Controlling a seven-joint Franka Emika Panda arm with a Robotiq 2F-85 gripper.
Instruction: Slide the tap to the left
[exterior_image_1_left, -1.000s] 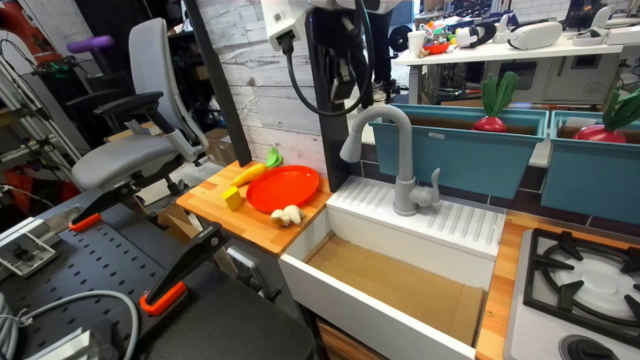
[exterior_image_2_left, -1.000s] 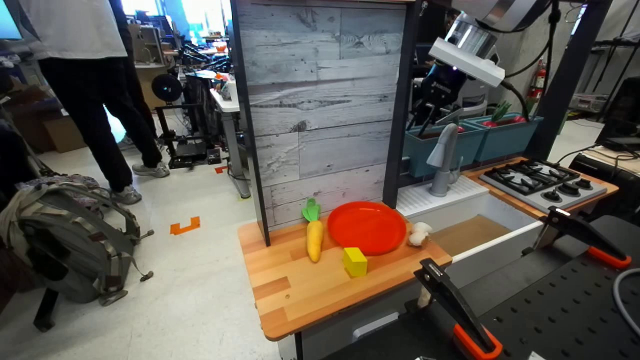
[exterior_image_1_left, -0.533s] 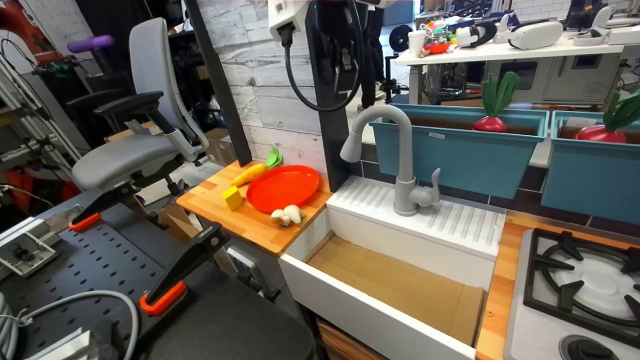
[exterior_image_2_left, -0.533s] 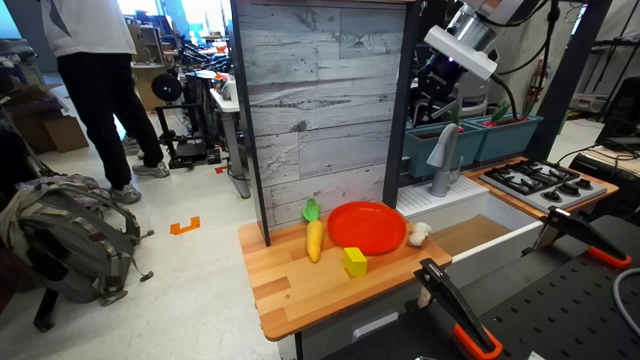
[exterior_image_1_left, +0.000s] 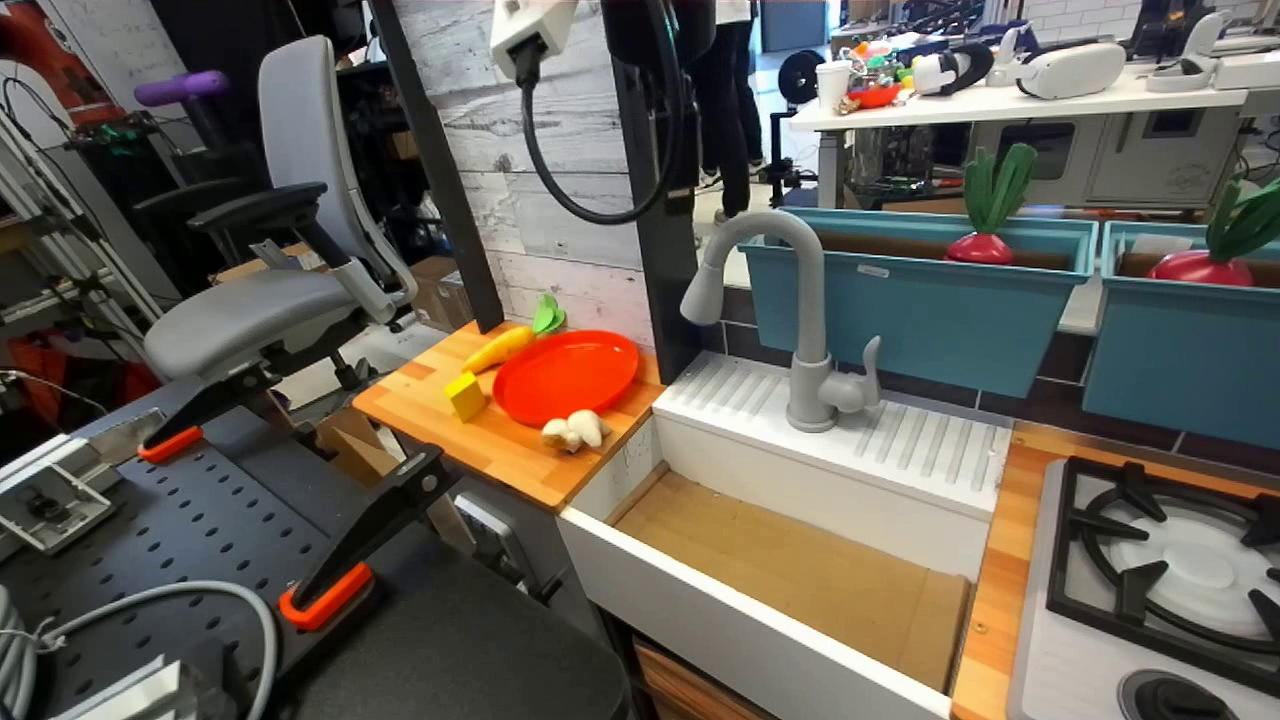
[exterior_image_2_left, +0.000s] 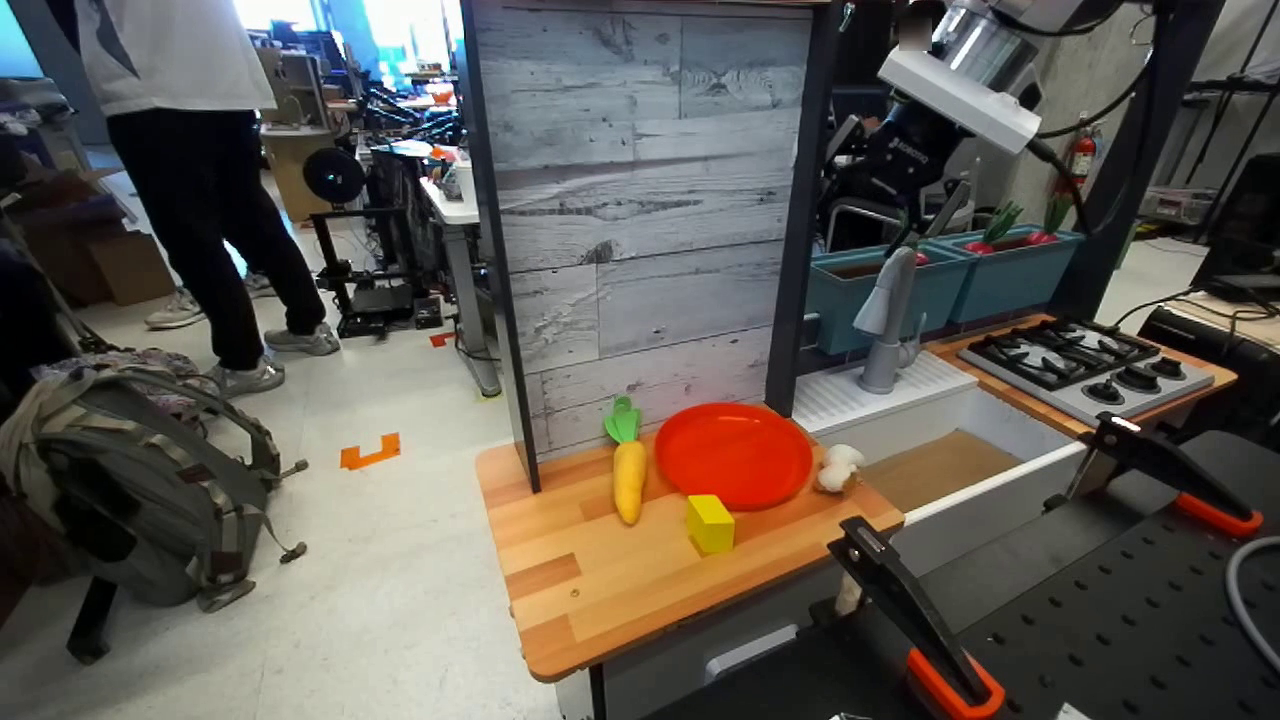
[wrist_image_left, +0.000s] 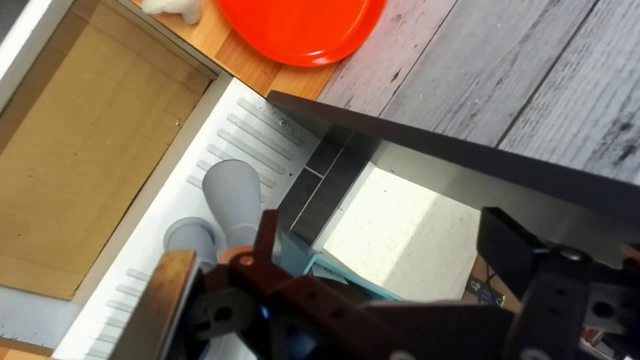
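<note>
The tap (exterior_image_1_left: 812, 300) is a matte grey gooseneck that stands upright on the ribbed white ledge behind the sink. In that exterior view its spout head points left, and the same tap (exterior_image_2_left: 888, 315) shows in an exterior view below my gripper. In the wrist view the tap (wrist_image_left: 231, 192) lies outside the left finger, partly covered by it. My gripper (wrist_image_left: 378, 222) is open, its two fingers (wrist_image_left: 502, 245) far apart with nothing between them. It hangs above the level of the spout, apart from it as far as I can tell. The dark post blurs its outline in an exterior view.
A dark post (exterior_image_1_left: 668, 240) and whitewashed panel (exterior_image_2_left: 650, 220) rise left of the tap. Teal planters (exterior_image_1_left: 910, 300) stand behind it. The white sink (exterior_image_1_left: 740, 620) lies in front. A red plate (exterior_image_2_left: 735, 455) sits on the wooden counter; a stove (exterior_image_2_left: 1085, 360) stands at the far side.
The arm has shifted, leftward in one exterior picture and rightward in the other. My gripper's fingers have spread apart. The tap has not moved. A person in the background has stepped about.
</note>
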